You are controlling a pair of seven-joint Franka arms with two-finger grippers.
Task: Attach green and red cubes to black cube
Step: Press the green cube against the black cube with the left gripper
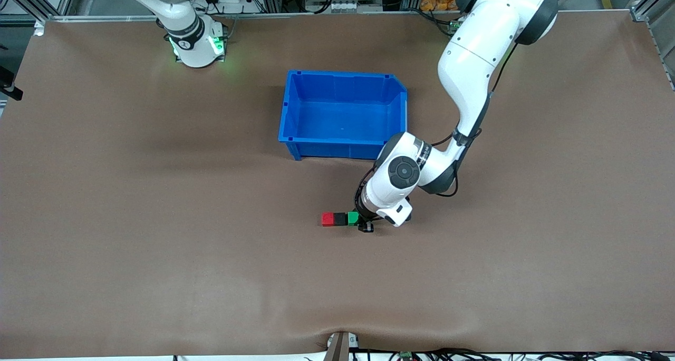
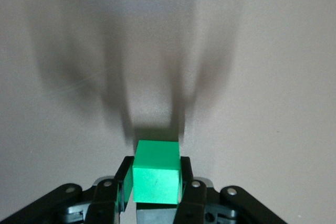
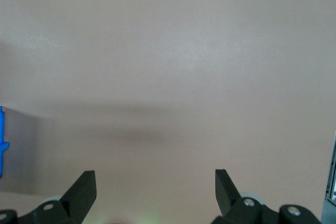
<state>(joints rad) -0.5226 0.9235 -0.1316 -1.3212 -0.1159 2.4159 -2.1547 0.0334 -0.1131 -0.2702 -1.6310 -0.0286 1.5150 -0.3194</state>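
A red cube (image 1: 327,219), a black cube (image 1: 340,219) and a green cube (image 1: 353,217) lie in one row on the brown table, side against side, with the black one in the middle. My left gripper (image 1: 360,223) is down at the green end of the row, shut on the green cube (image 2: 155,174), which sits between its fingers (image 2: 187,178). In the left wrist view the black cube shows in part just below the green one, and the red one is out of view. My right gripper (image 3: 152,179) hangs open over bare table with nothing between its fingers; that arm waits near its base.
A blue bin (image 1: 343,84) with nothing in it stands farther from the front camera than the cube row; its edge (image 3: 2,140) shows in the right wrist view. The left arm's wrist (image 1: 403,171) hangs over the table just in front of the bin.
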